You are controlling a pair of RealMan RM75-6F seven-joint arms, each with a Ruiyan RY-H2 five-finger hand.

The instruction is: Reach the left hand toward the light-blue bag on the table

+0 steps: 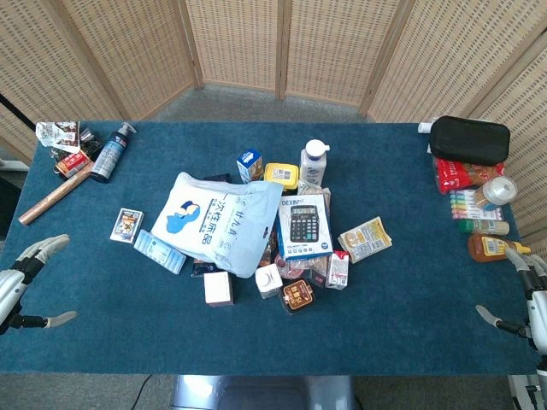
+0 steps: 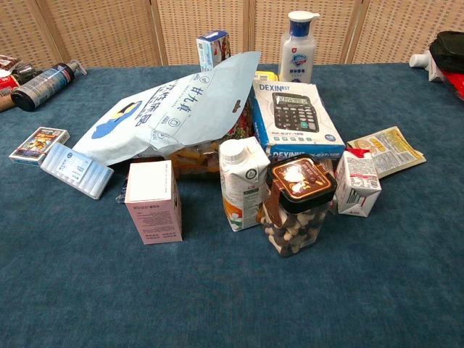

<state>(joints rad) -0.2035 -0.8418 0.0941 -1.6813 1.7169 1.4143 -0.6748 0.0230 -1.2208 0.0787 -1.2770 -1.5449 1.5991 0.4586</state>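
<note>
The light-blue bag lies across the pile in the middle of the blue table, printed with dark blue shapes and characters. The chest view shows the bag propped up over other items, sloping down to the left. My left hand hovers at the table's left front edge, far left of the bag, fingers spread, holding nothing. At the right front edge my right hand is also spread and holds nothing. Neither hand appears in the chest view.
Around the bag lie a calculator box, pink box, small carton, snack jar, a ridged blue pack and card box. A spray bottle and wooden stick sit far left. A black pouch sits far right.
</note>
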